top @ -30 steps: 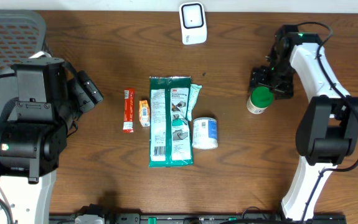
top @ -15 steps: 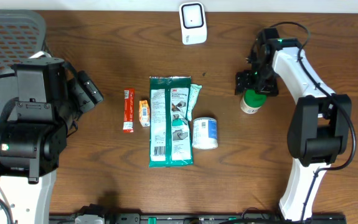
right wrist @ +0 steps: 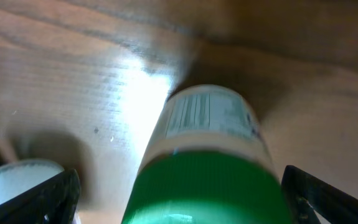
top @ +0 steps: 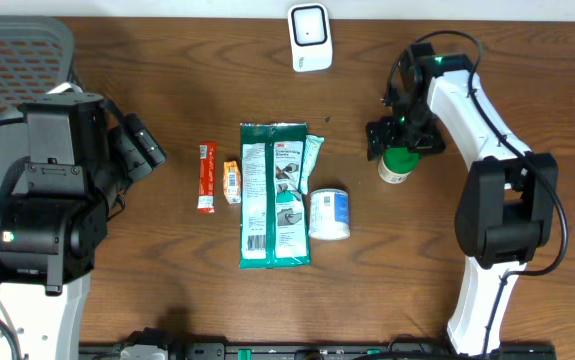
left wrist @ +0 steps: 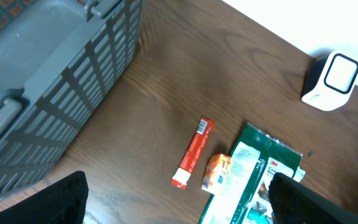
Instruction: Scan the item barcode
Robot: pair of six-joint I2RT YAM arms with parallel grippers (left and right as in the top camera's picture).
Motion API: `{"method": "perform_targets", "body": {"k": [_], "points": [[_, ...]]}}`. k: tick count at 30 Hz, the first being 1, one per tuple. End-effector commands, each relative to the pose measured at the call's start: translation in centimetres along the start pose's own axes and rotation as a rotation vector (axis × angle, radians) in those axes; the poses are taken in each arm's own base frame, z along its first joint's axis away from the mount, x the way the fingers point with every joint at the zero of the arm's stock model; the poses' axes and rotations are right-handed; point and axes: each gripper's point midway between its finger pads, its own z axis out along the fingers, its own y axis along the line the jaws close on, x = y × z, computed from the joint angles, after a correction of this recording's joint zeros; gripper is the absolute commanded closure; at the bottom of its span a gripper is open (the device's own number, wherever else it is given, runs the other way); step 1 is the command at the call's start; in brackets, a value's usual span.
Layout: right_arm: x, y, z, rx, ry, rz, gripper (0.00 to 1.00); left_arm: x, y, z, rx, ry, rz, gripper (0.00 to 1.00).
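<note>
The bottle (right wrist: 210, 143) stands between the fingers of the right gripper (top: 403, 142), green cap towards the wrist and white body running away past the fingertips. The jaws are spread wide and straddle it. Bare table shows between the cap and one finger, while the other finger sits right at the cap's edge, so this looks like a loose bracket, not a clamp. The bottle seems to rest on the table (top: 527, 60) by its own weight.

The barcode (right wrist: 194, 115) shows on the label just beyond the cap, facing up into the wrist view. That suits a top-down approach, since the fingers cover none of the code.

The scanner (top: 309, 37) lies well off to the side of these jaws, near the table's far edge. My guess is that the bottle must be gripped and carried there with the code turned to the scanner's face.

The wipes (top: 274, 195) and a small tub (top: 329, 214) lie outside the jaws, apart from the bottle.

The left gripper (left wrist: 179, 202) hangs with its jaws apart and nothing between them. A red stick (left wrist: 193, 152) and an orange packet (left wrist: 215, 172) lie ahead of its fingertips, and the basket (left wrist: 42, 74) is off to one side. It looks parked out of the way.
</note>
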Motion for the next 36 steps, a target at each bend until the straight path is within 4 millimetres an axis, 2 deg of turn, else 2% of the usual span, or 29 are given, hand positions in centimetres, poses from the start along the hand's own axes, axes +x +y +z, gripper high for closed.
{"method": "perform_targets", "body": {"k": [1, 5, 17, 20, 22, 27, 36], "points": [[0.3, 0.3, -0.7, 0.007, 0.018, -0.003, 0.01, -0.4, 0.2, -0.3, -0.008, -0.015, 0.005, 0.1], [0.7, 0.2, -0.2, 0.008, 0.038, 0.003, 0.01, -0.4, 0.2, -0.3, -0.008, -0.015, 0.005, 0.1], [0.0, 0.2, 0.3, 0.007, 0.007, 0.061, 0.01, -0.4, 0.2, -0.3, -0.008, -0.015, 0.005, 0.1], [0.0, 0.2, 0.3, 0.007, 0.008, 0.086, 0.22, -0.4, 0.2, -0.3, -0.008, -0.015, 0.005, 0.1], [0.0, 0.2, 0.3, 0.007, 0.008, 0.087, 0.27, -0.4, 0.2, -0.3, -0.008, -0.015, 0.005, 0.1], [0.2, 0.2, 0.3, 0.008, 0.016, 0.089, 0.17, -0.4, 0.2, -0.3, -0.008, -0.015, 0.005, 0.1], [1.4, 0.2, 0.3, 0.01, 0.061, 0.135, 0.08, -0.4, 0.2, -0.3, -0.008, -0.015, 0.005, 0.1]]}}
